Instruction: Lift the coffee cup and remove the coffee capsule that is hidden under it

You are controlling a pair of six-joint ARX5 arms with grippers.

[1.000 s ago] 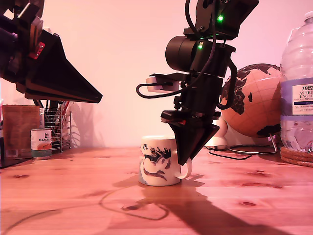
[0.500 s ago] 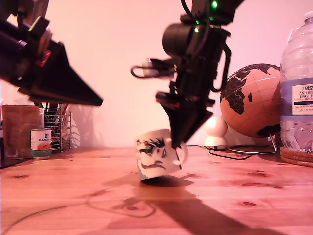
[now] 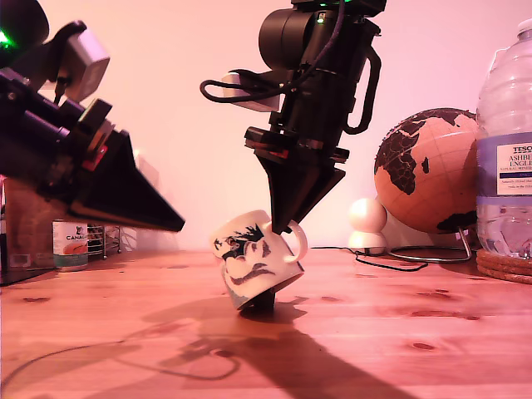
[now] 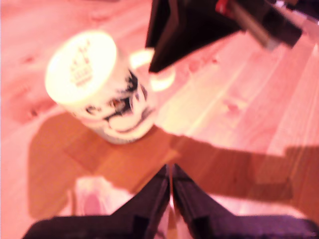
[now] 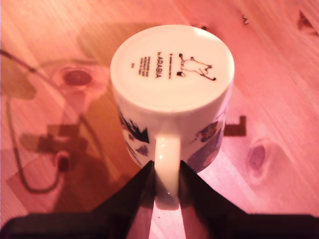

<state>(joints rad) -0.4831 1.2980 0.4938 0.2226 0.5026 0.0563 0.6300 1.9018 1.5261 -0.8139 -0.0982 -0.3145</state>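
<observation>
Upside-down coffee cup [image 3: 251, 258] tilted, base toward exterior view's left; second gripper [image 5: 167, 185] pinching handle; first gripper [image 4: 171, 185] closed, empty.

Coffee cup [image 3: 252, 259] raised off the table and tilted further, base toward 11 o'clock, by my second gripper [image 3: 283, 226] clamped on its handle [image 3: 296, 243]. Dark coffee capsule [image 3: 263, 302] newly exposed beneath. My first gripper [image 3: 170, 223] lowered toward 5 o'clock.
</observation>
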